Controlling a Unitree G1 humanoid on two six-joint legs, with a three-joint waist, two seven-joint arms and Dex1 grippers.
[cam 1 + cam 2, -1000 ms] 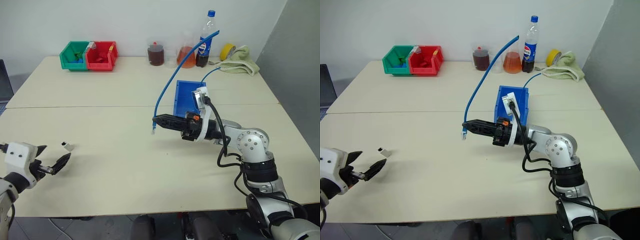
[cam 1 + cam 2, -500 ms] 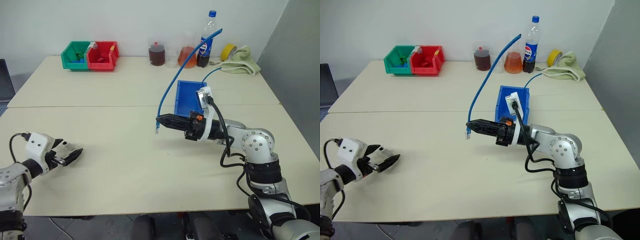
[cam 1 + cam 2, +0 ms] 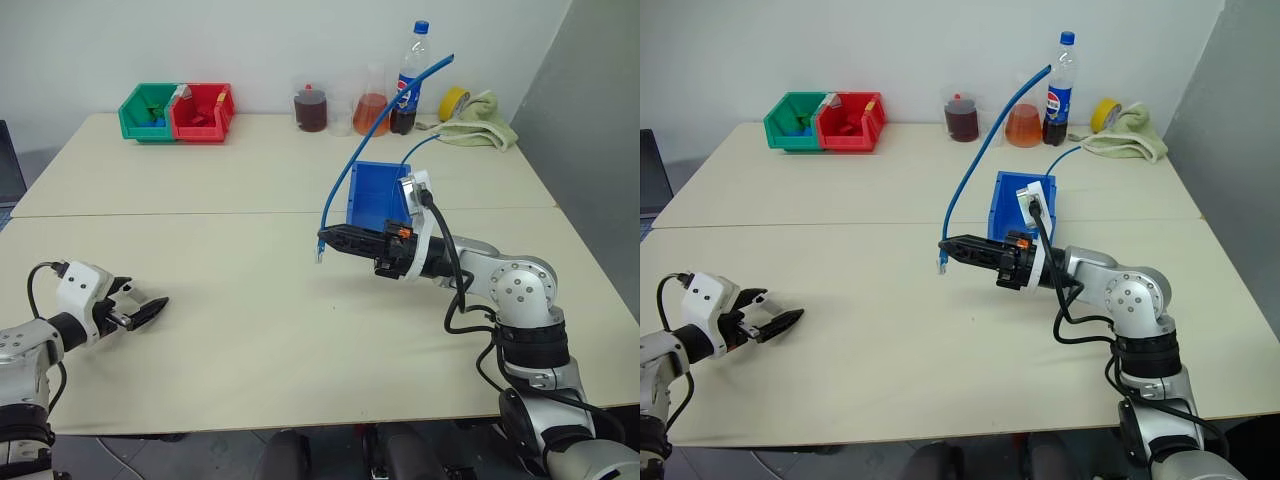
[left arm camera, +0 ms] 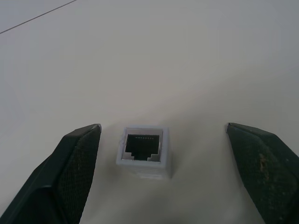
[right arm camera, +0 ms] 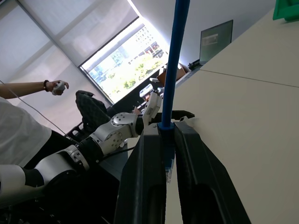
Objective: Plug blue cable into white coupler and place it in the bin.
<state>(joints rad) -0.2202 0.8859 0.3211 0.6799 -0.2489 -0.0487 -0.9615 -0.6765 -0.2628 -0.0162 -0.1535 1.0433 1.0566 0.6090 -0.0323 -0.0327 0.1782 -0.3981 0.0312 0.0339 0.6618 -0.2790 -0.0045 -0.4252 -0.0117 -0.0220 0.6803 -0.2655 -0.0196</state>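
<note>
The job was barely begun: nothing was plugged and nothing was in the bin (image 3: 372,192), both steps left to do.

The table (image 3: 250,330) was a broad, matte, cream slab, smooth, with a seam running across it. The bin, bright blue hard plastic with sloped walls, stood near the table's middle, just behind the right arm.

The cable (image 3: 980,165) was a thin, flexible, light-blue cord that curved down from a free end high in the air to the right gripper (image 3: 325,236). Those long black fingers were clamped together on it just above its small clear plug, which hung free over the table.

The left gripper (image 3: 143,309) lay low at the table's left side, its dark, dull, wedge-shaped fingers (image 4: 77,156) spread wide. Between them, touching neither, sat the coupler (image 4: 143,151): a small white plastic cube on the table, its dark socket facing the wrist camera. By my reading, closing on it was the step in hand, then bringing plug and socket together.
</note>
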